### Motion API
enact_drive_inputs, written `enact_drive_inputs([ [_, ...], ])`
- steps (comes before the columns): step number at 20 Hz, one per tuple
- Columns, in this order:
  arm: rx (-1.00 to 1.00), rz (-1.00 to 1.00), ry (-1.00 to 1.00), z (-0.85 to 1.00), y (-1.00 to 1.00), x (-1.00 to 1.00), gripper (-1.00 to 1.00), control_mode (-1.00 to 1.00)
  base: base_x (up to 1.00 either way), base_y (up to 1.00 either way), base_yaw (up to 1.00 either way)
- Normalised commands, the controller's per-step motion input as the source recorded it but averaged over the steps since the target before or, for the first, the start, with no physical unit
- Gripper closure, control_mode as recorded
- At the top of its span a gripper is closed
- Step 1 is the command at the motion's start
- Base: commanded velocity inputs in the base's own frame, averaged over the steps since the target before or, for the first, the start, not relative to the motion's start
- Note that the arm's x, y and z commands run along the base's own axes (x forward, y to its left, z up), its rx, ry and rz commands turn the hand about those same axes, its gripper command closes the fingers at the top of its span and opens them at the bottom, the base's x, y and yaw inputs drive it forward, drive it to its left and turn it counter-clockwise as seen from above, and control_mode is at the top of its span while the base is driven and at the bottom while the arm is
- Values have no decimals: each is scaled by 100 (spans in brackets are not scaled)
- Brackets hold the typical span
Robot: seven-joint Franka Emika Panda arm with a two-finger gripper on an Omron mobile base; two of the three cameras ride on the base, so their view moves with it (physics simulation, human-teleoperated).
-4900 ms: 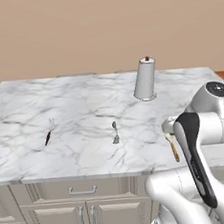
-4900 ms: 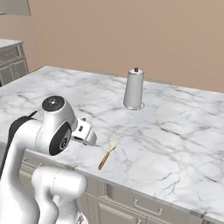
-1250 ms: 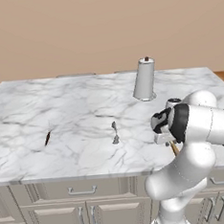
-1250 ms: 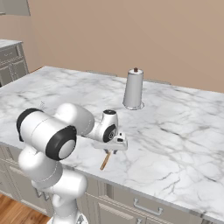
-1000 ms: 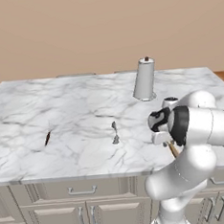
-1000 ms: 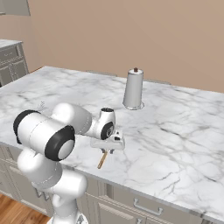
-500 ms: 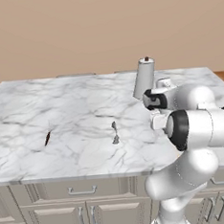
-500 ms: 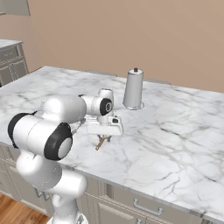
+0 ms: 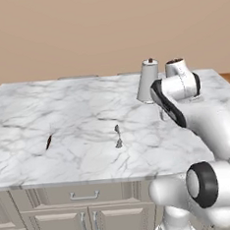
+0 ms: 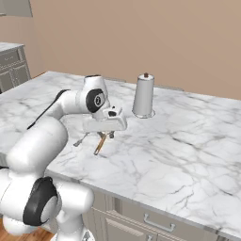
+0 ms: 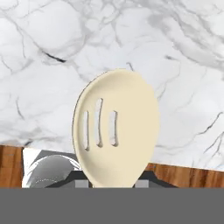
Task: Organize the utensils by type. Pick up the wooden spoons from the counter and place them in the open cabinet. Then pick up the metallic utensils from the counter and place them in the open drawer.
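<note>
1. The claw [image 10: 106,135] is pinching the wooden spoon [image 10: 100,143]; in the right base view the spoon's handle hangs slanting below the hand, lifted clear of the worktop [image 10: 188,141].
2. In the hand view the spoon's pale slotted bowl [image 11: 116,129] rises straight up from between the claw's tips, with the veined marble behind it.
3. About a second earlier the claw was low over the worktop near its front edge, with the spoon lying under it; since then the arm has swung up and back and the spoon has come with it.
4. Half a second ago the hand was still lower and nearer the front edge; now it sits higher and farther back.
5. The tall grey canister [image 10: 143,96] stands just beyond the claw, to its right in the right base view, and has not moved.
6. The small silver spoon [image 9: 118,136] lies on the worktop well apart from the claw, to its left in the left base view, where it lay before.
7. The dark-handled utensil [image 9: 48,141] lies farther left still, also unmoved.
8. Grey cabinet fronts [image 9: 86,213] run below the worktop's front edge, under the claw's side of the scene.
</note>
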Motion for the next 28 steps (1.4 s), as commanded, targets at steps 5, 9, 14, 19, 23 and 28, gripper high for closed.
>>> enact_drive_inputs([
  [5, -25, 11, -59, 99, 39, -37, 100, -100, 0, 0, 0],
  [9, -18, 24, -9, 94, 36, -16, 100, -100, 0, 0, 0],
  [14, -6, 23, 5, 16, 12, 7, 100, -100, 0, 0, 0],
  [19, -3, 19, -1, -7, 1, -3, 100, -100, 0, 0, 0],
  [23, -5, 14, -10, -10, 4, -21, 100, -100, 0, 0, 0],
  [28, -7, 11, -16, -6, 12, -38, 100, -100, 0, 0, 0],
])
